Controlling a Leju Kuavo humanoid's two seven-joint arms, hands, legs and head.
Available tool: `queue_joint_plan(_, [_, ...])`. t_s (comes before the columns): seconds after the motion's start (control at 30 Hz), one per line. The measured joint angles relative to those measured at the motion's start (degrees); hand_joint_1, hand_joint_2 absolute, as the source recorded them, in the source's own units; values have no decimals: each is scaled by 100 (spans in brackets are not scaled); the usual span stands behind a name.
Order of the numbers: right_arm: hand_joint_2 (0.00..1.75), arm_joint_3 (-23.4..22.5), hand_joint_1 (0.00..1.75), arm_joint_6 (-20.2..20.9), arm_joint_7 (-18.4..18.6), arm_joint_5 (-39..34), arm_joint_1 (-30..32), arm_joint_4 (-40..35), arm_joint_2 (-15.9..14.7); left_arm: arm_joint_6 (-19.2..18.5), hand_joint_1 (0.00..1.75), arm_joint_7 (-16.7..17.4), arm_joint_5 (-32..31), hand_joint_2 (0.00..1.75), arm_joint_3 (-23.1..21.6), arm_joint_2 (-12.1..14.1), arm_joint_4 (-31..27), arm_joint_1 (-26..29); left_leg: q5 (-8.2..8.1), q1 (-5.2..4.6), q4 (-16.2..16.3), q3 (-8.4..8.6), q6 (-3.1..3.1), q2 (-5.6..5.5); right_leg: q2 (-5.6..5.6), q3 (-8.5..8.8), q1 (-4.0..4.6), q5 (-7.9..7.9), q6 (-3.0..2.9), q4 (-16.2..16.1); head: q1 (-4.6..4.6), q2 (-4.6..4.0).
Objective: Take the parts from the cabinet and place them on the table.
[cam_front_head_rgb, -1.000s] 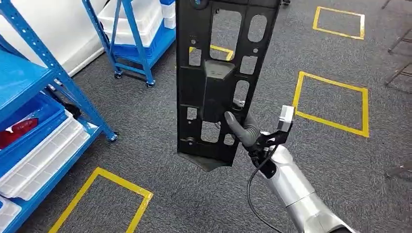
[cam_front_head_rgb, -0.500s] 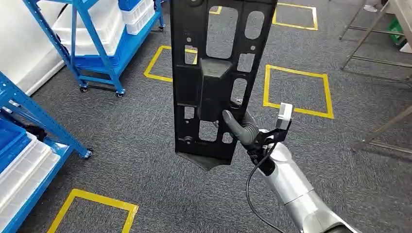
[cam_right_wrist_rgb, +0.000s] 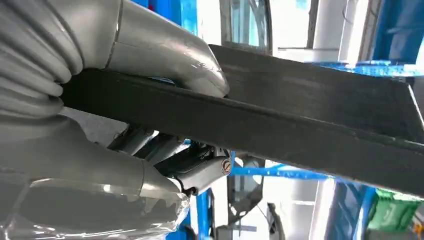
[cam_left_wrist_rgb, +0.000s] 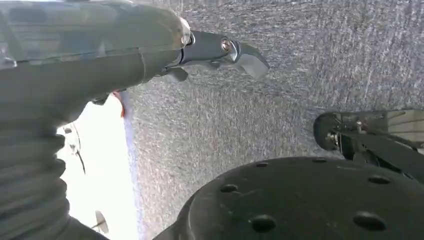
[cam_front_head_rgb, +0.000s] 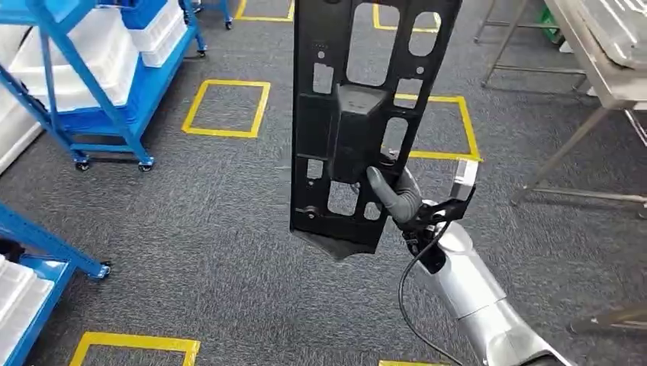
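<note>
— panel status?
— upright in my right hand, thumb and fingers clamped on its lower part, above the carpet. carrying step, i judge.
— next?
— reach the steel table, lay it flat. left hand's fingers: can't tell.

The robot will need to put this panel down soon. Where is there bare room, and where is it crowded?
Bare carpet lies between the blue cart and the panel held by the right hand. The steel table, far right, shows bare top at its near edge. Crowded: the cart's shelves, stacked with white trays.
</note>
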Motion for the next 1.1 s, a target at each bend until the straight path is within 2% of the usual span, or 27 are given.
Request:
queue_joint_plan(0.03, [175, -19, 175, -2, -4, -6, 1, 0, -15, 0, 0, -4, 0, 175, 0, 7, 0, -6, -108, 23, 301, -154, -30, -240, 67, 24, 8, 4, -5, -22, 2, 0])
queue_joint_plan(0.07, [175, -28, 175, -7, -4, -7, -8, -2, -20, 0, 0, -4, -4, 175, 0, 7, -2, -50, -326, 53, 658, -294, -42, -455, 99, 27, -4, 11, -32, -21, 0, 0])
queue_joint_plan(0.1, [175, -28, 175, -9, -4, -7, -6, -2, -17, 0, 0, -4, -9, 175, 0, 11, -2, -60, -558, 54, 1076, -474, -54, -580, 150, 26, -1, 8, -51, -21, 0, 0])
queue_joint_plan(0.17, [175, -31, 175, -46, -4, 26, 32, -17, -17, 0, 0, -7, -9, 175, 0, 13, -2, -93, -865, 53, 1729, -801, -64, -642, 307, 26, 7, 4, -57, -18, 0, 0])
queue_joint_plan(0.2, [175, -39, 175, -72, 4, 42, 65, -17, -17, 0, 0, -7, -9, 175, 0, 15, -2, -97, -799, 55, 1732, -820, -64, -643, 406, 33, 5, 4, -56, -11, 0, 0])
queue_joint_plan(0.27, [175, -59, 175, -127, 20, 74, 102, -28, -20, 0, 0, -7, -13, 175, 0, 15, -2, -95, -323, 66, 1032, -535, -66, -669, 587, 38, -13, -9, -34, 29, 0, 0])
queue_joint_plan(0.3, [175, -66, 175, -149, 33, 96, 102, -39, -20, -2, 0, -7, -20, 175, 0, 15, -2, -91, -45, 89, 527, -326, -76, -756, 675, 38, -25, -26, -8, 65, 0, 0])
queue_joint_plan(0.33, [175, -74, 175, -149, 39, 116, 102, -61, -22, -7, 0, -7, -24, 175, 0, 15, -2, -91, 118, 131, 113, -182, -88, -994, 752, 15, -31, -47, 24, 104, 0, 0])
queue_joint_plan(0.37, [175, -85, 175, -149, 42, 127, 91, -70, -26, -9, 0, -18, -24, 175, -2, 15, -2, -101, 30, 142, -13, -114, -66, -1149, 822, -41, 3, -67, 60, 176, 2, 0])
queue_joint_plan(0.4, [175, -90, 175, -149, 65, 136, 92, -79, -26, -11, 0, -20, -22, 175, -2, 15, 0, -97, 18, 128, 24, -121, 1, -1099, 903, -93, -31, -39, 96, 169, 0, 0])
queue_joint_plan(0.47, [175, -111, 175, -146, 103, 146, 113, -72, -55, -13, 0, -20, -13, 175, -2, 11, 0, -99, 34, 88, 23, -133, 76, -991, 1024, -131, -55, -3, 177, 144, 2, 0])
queue_joint_plan(0.5, [175, -133, 175, -144, 109, 146, 115, -72, -81, -18, 0, -20, -9, 175, -2, -6, 0, -97, 65, 123, -26, -128, 124, -927, 1040, -146, -52, -15, 205, 165, 0, 0])
queue_joint_plan(0.53, [175, -146, 175, -144, 109, 144, 105, -72, -85, -17, 0, -20, -7, 175, -2, -4, 0, -81, 76, 117, -49, -110, 167, -848, 637, -181, -21, -78, 210, 278, 2, 0])
queue_joint_plan(0.57, [175, -151, 175, -140, 116, 144, 68, -68, -85, -17, 0, -20, 11, 175, -2, -6, 0, -68, 71, 100, -56, -107, 216, -779, 333, -308, -3, -242, 230, 541, 2, 0])
queue_joint_plan(0.6, [175, -151, 175, -138, 118, 144, 37, -59, -85, -17, 0, -20, 24, 175, -2, -18, 0, -57, 66, 79, -53, -114, 236, -711, 199, -530, -10, -466, 252, 980, 2, 0])
queue_joint_plan(0.63, [175, -149, 175, -136, 118, 142, 34, -50, -76, -17, 0, -20, 57, 175, 0, -20, 0, -47, 61, 65, -51, -118, 243, -638, 151, -769, -17, -672, 260, 1466, 2, 0])
queue_joint_plan(0.67, [175, -146, 175, -133, 122, 142, 37, -33, -61, -17, 0, -20, 70, 175, 0, -20, 0, -37, 56, 57, -50, -121, 251, -565, 142, -961, -21, -792, 261, 1854, 2, 0])
queue_joint_plan(0.7, [175, -140, 175, -129, 142, 142, 36, -13, -55, -15, 0, -20, 81, 175, 0, -20, 0, -32, 52, 52, -50, -121, 256, -502, 142, -1026, -23, -766, 258, 1970, 2, 0])
queue_joint_plan(0.73, [175, -131, 175, -129, 151, 142, 33, 4, -55, -13, 0, -20, 92, 175, 0, -24, 0, -30, 48, 45, -50, -118, 254, -443, 141, -940, -20, -625, 242, 1801, 2, 0])
queue_joint_plan(0.77, [175, -129, 175, -129, 153, 142, 27, 15, -48, -11, 0, -20, 111, 175, 2, -33, 0, -21, 43, 40, -50, -110, 253, -387, 131, -730, -10, -415, 215, 1416, 2, 0])
queue_joint_plan(0.8, [175, -129, 175, -129, 153, 140, 7, 31, -30, -9, 0, -22, 129, 175, 2, -39, 0, -14, 34, 34, -52, -97, 247, -330, 57, -415, 13, -175, 166, 842, 2, 0])
queue_joint_plan(0.83, [175, -129, 175, -122, 155, 140, -27, 37, -26, -9, 0, -33, 136, 175, 4, -48, 0, -4, 25, 29, -53, -81, 235, -284, -139, -96, 68, -15, 95, 292, 2, 0])
queue_joint_plan(0.87, [175, -124, 175, -96, 153, 133, -58, 39, -17, -7, 0, -46, 151, 175, 4, -55, 0, 3, 13, -3, -52, -78, 208, -246, -280, -49, 135, -118, 56, 156, 2, 0])
queue_joint_plan(1.0, [175, -92, 175, 57, 92, 122, -66, 103, 4, -4, 0, -63, 221, 175, 20, -52, 0, 33, -11, -10, -110, -16, 95, -67, -30, -38, 140, -44, -30, 43, 2, 0])
queue_joint_plan(1.03, [175, -72, 175, 70, 76, 125, -50, 118, 18, -2, 0, -63, 234, 175, 24, -46, 0, 43, -56, 9, -53, -28, 65, -170, 21, 34, 71, 7, -30, -31, 0, 0])
queue_joint_plan(1.07, [175, -61, 175, 83, 44, 125, -73, 138, 22, 0, 0, -90, 256, 175, 46, -44, -2, 33, -187, 11, 147, -123, 35, -415, 75, 50, 51, 21, -60, -64, 0, 0])
queue_joint_plan(1.1, [175, -39, 175, 96, 20, 125, -101, 160, 53, 0, 0, -109, 260, 175, 65, -44, -2, 15, -402, 29, 541, -314, 7, -552, 113, 40, 51, 33, -86, -66, 0, 0])
